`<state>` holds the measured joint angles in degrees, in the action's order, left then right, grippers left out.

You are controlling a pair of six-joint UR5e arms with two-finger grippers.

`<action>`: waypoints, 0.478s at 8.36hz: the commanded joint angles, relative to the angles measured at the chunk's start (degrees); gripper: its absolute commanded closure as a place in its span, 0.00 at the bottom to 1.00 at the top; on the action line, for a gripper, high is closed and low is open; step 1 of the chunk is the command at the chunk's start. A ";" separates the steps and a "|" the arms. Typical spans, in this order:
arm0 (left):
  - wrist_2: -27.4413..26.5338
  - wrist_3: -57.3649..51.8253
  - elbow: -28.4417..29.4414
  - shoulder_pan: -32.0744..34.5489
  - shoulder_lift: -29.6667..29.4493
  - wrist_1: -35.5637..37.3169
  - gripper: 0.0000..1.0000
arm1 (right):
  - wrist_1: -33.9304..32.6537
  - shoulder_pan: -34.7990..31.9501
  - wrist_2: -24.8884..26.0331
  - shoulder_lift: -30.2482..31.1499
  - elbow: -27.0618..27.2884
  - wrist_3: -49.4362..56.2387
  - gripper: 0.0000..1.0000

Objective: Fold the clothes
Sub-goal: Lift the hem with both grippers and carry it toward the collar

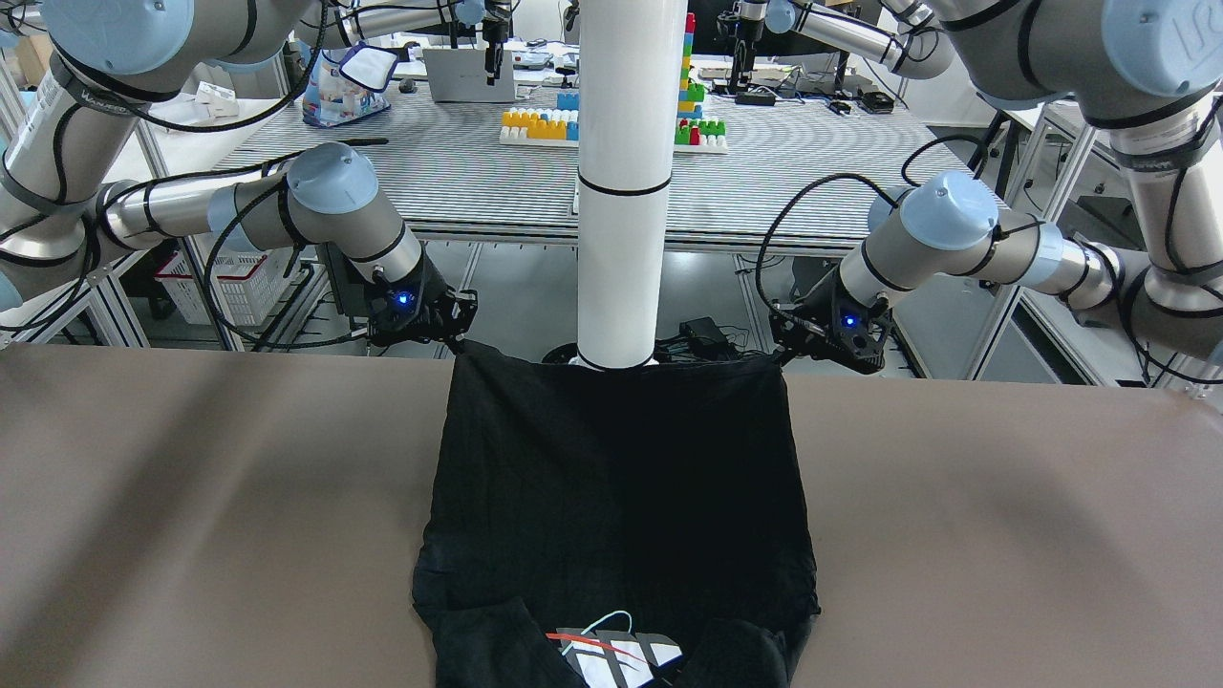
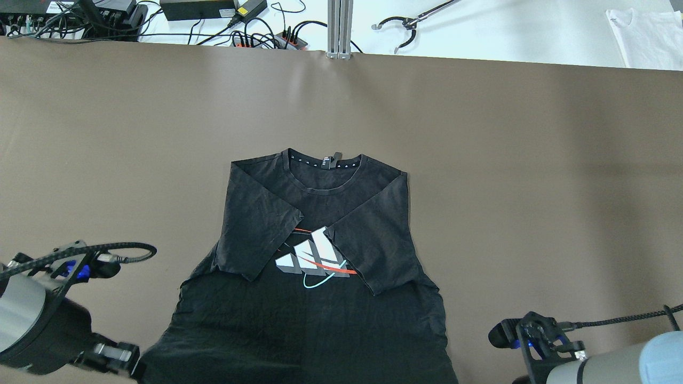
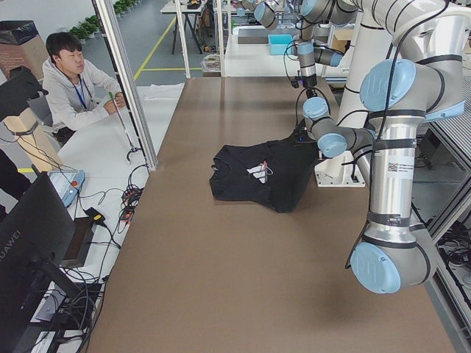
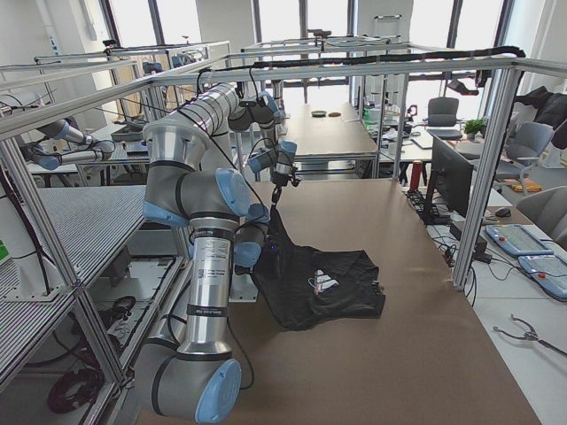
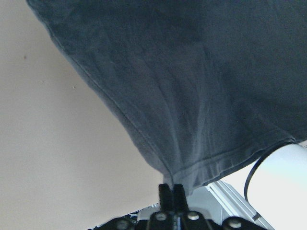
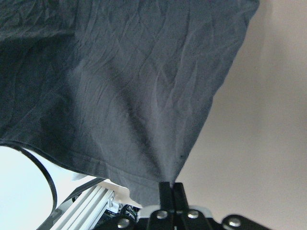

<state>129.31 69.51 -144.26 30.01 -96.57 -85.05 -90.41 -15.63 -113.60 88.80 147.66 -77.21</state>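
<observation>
1. Black T-shirt lies flat on the brown table, roughly centred across its width and towards the robot's side.
2. Long axis runs from the robot's edge to the far edge. The collar points away from the robot and the hem lies at the robot's edge.
3. Both short sleeves are folded inward across the chest. Their cuffs meet over the white, red and teal logo and cover part of it.
4. Left gripper: fingers pressed together with no gap, pinching one hem corner. The fabric fans up and away from the pinch in taut creases.
5. Right gripper: the same, closed tight on the other hem corner, with creases radiating from the grip.
6. Front-facing view: the hem is stretched almost straight between the two pinched corners, right at the table's edge. The white pole stands just behind the hem's middle.
7. Arm pose: both wrists are low at the table's edge, one on each side of the pole. The forearms reach inward from the outer sides and the grippers tilt down towards the corners. A blue light glows on each wrist.
8. Hard to read:
   - The overhead view cuts off the hem and most of the right gripper at the bottom edge, and shows only part of the left gripper's body.
   - The front-facing view cuts off the collar at its bottom edge.
   - Both side views show the shirt small, with the near arm in front of the grip points.
   - Whether the corners are lifted clear of the table cannot be told.
</observation>
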 commanded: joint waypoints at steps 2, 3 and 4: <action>-6.52 -0.08 17.47 10.73 -15.01 -0.03 1.00 | 0.41 -9.38 9.44 -3.97 -12.87 -0.58 1.00; -6.52 -0.25 19.79 14.34 -15.49 -0.12 1.00 | 0.58 -12.99 9.97 -5.03 -15.88 -0.49 1.00; -6.44 -1.04 20.94 17.77 -15.49 -0.12 1.00 | 1.89 -15.20 10.33 -5.22 -17.21 -0.31 1.00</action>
<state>123.19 69.31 -127.78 41.26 -110.16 -85.12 -89.94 -25.36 -104.54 84.89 135.07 -77.71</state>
